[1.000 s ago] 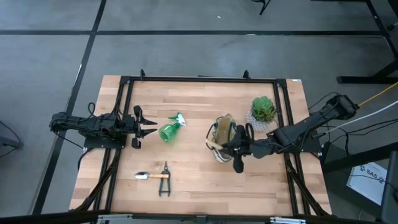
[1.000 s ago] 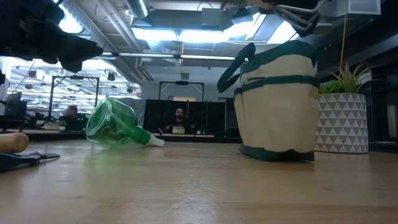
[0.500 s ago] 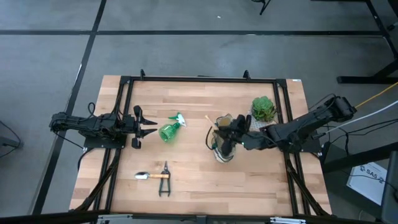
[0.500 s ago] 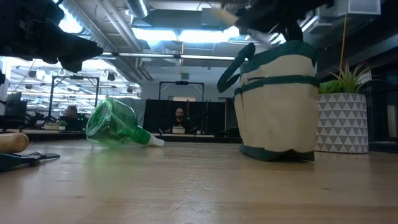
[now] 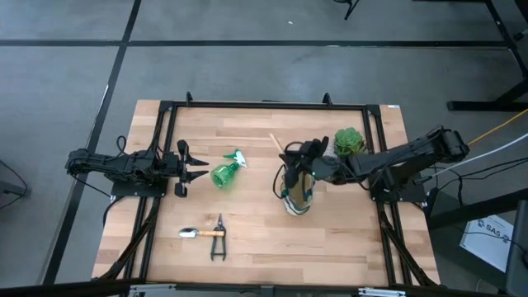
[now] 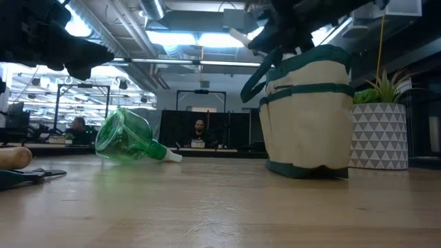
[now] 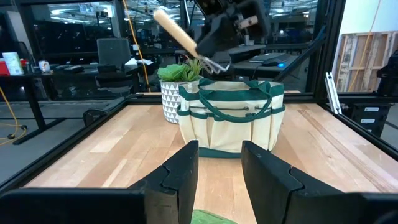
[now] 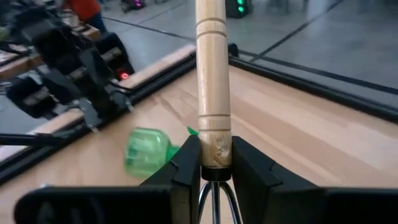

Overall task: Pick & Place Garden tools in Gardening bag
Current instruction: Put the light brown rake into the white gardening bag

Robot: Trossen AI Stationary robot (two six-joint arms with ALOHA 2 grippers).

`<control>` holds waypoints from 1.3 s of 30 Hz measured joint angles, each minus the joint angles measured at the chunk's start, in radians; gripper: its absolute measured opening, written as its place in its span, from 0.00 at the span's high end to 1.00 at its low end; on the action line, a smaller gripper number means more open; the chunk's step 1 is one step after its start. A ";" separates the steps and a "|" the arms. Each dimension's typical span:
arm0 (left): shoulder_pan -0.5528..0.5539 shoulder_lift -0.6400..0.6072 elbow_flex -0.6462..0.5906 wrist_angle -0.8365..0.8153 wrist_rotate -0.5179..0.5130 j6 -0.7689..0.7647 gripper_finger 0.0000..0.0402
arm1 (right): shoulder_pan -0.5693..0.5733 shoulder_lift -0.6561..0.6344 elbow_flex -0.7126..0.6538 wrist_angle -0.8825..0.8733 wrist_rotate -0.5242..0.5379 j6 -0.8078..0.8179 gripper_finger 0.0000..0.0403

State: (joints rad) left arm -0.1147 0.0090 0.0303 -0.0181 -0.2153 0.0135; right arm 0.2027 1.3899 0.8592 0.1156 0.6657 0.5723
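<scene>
Four garden tools show. The hand rake with silver tines and a pale wooden handle [image 8: 211, 87] is clamped at the base of its handle between the two dark fingers of the right gripper [image 8: 211, 163], held above the open top of the one small beige fabric gardening bag with dark green trim and dark loop handles [image 5: 295, 191]; in the high view its handle slants up and away from the bag toward the far edge of the table. The bag stands upright near the middle of the light wooden table [image 5: 264, 247], just beside the single green plant in a white patterned pot [image 5: 350, 145]. The green translucent spray bottle [image 5: 226, 172] lies on its side, well apart from the bag, close in front of the left gripper [image 5: 200, 168], which hovers with its fingers apart and nothing between them. Nearer the front edge lie the small silver trowel with a wooden handle [image 5: 201, 233] and the dark-handled pruning shears [image 5: 219, 239], touching or crossing each other. That makes one tool in the air, three on the table; whether any is inside the bag cannot be told. In the low view two seated people [image 6: 198, 132] show far off in the room behind.
</scene>
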 joint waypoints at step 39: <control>0.000 0.000 0.000 0.000 0.000 0.000 0.71 | 0.246 0.000 0.037 -0.062 -0.225 0.075 0.82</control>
State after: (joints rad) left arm -0.1150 0.0092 0.0303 -0.0181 -0.2153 0.0135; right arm 0.4485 1.3895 0.8967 0.0536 0.4407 0.6472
